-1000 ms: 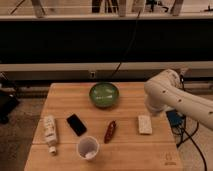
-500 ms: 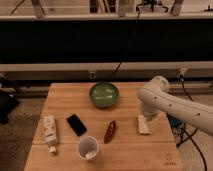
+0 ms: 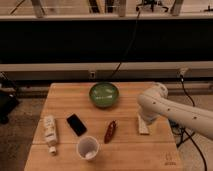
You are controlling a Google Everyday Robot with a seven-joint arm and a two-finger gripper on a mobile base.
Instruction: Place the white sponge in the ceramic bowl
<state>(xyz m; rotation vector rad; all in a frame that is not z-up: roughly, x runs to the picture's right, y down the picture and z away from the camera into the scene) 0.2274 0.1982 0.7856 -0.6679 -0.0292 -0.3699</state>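
Claw [image 3: 144, 119] at right of worktop [image 3: 65, 106], low over sponge [image 3: 143, 128], likely lining up pickup (arm [image 3: 172, 109] hides it; open or closed, cannot tell). Sponge flat on worktop, well apart from bowl [image 3: 104, 94], far centre.

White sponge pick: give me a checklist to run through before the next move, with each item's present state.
1. White sponge lies flat on the table, right of centre: ok.
2. End effector is at the sponge's far end, under the bend of the arm: ok.
3. Sponge gripped: cannot tell; the arm hides the contact.
4. Ceramic bowl is upright, with nothing seen inside: ok.
5. The way from sponge to bowl is free of things; the red object lies left of the sponge, apart from it: ok.
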